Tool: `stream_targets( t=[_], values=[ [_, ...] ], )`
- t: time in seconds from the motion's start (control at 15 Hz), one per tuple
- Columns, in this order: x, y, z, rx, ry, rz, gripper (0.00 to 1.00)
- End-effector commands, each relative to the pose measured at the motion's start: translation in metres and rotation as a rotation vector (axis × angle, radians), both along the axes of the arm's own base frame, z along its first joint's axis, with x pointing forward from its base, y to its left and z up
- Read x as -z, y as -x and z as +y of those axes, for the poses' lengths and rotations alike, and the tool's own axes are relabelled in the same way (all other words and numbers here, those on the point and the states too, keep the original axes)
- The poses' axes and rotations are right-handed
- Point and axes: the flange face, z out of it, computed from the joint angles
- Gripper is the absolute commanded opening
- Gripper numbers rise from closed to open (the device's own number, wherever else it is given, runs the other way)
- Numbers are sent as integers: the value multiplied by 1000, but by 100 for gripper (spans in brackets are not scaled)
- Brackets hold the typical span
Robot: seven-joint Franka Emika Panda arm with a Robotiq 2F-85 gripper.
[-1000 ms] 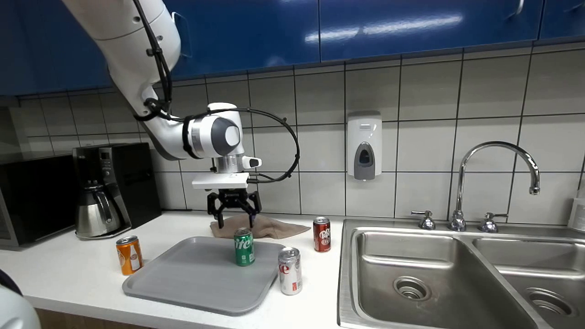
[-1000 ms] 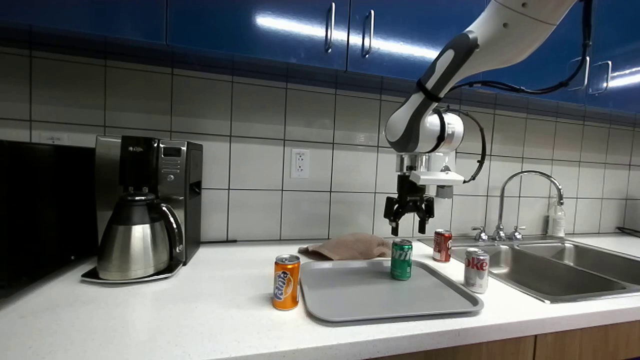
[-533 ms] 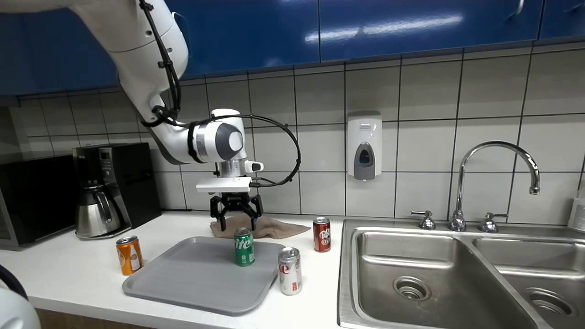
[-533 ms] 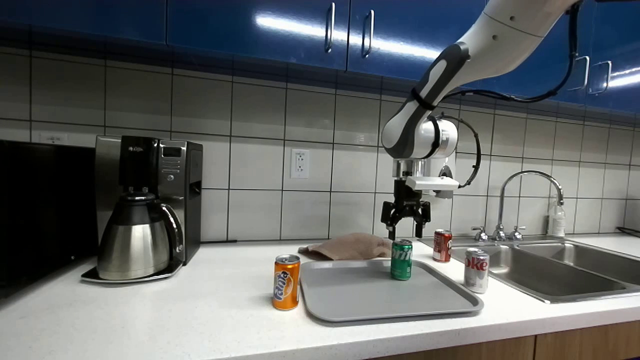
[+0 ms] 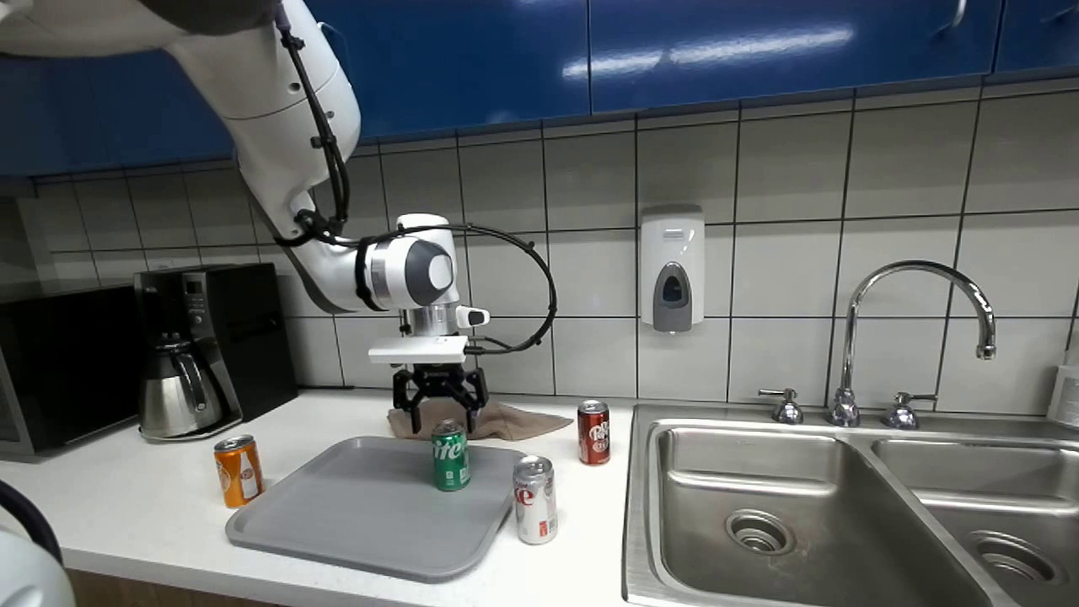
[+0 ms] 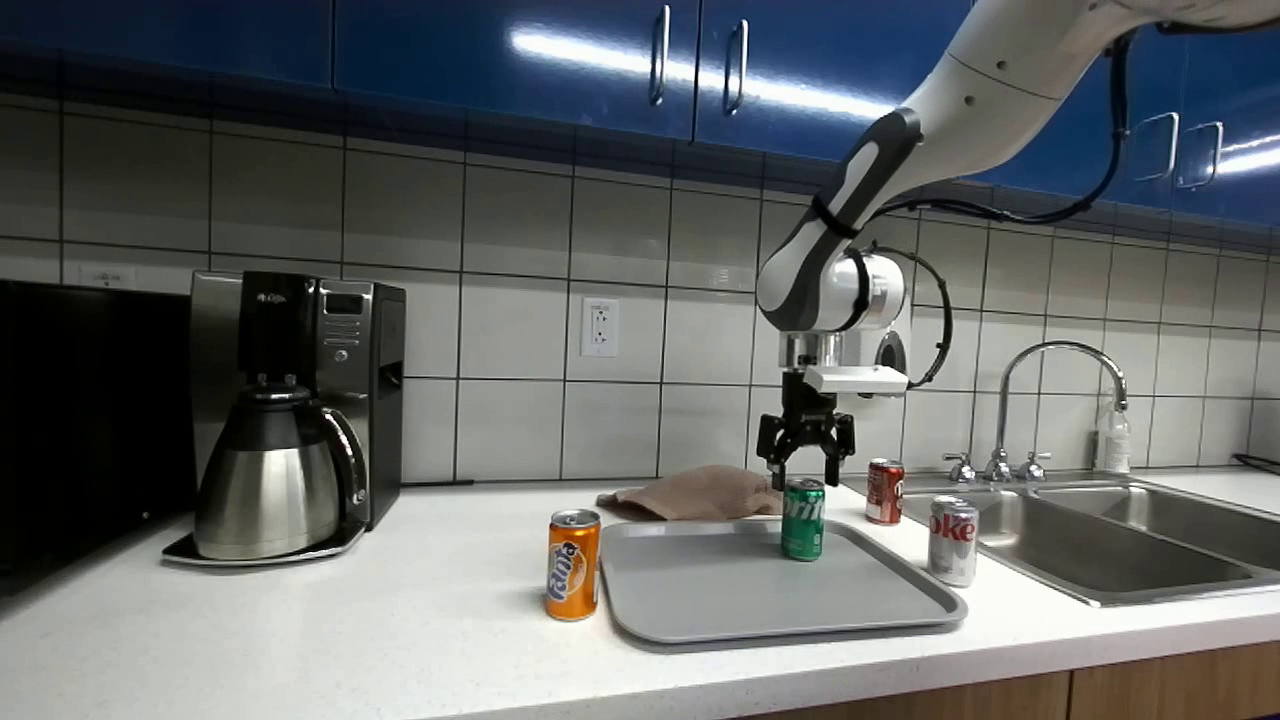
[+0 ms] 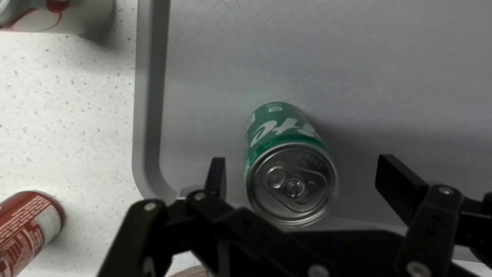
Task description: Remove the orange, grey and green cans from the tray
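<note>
On the tray (image 6: 700, 595), the green can (image 6: 803, 528) stands upright — the hand (image 7: 302, 169) near its top, spread wide.

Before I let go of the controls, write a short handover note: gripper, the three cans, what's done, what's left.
Gripper: open, holding nothing; in the wrist view the top of the green can shows between its fingers.
Cans: green can upright on the tray; orange can and grey can upright on the counter, on opposite sides of the tray.
Done: orange can and grey can are off the tray.
Left: take the green can off; probably lower a little, then close on it.
Not in the job: red can on the counter.
</note>
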Motion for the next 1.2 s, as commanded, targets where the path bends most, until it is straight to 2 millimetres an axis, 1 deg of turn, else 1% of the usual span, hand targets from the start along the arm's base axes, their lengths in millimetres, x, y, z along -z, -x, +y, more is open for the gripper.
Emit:
stream_targets(
  t=[0.0, 0.67, 0.87, 0.93, 1.0, 1.07, 1.13],
  values=[
    [3, -10, 2, 13, 9, 4, 100],
    [20, -13, 2, 12, 19, 25, 100],
    [21, -13, 2, 11, 19, 27, 100],
    [22, -13, 3, 8, 19, 26, 98],
    [22, -13, 3, 5, 19, 27, 74],
    [21, -13, 3, 4, 21, 25, 74],
    [21, -13, 2, 3, 21, 24, 69]
  ],
)
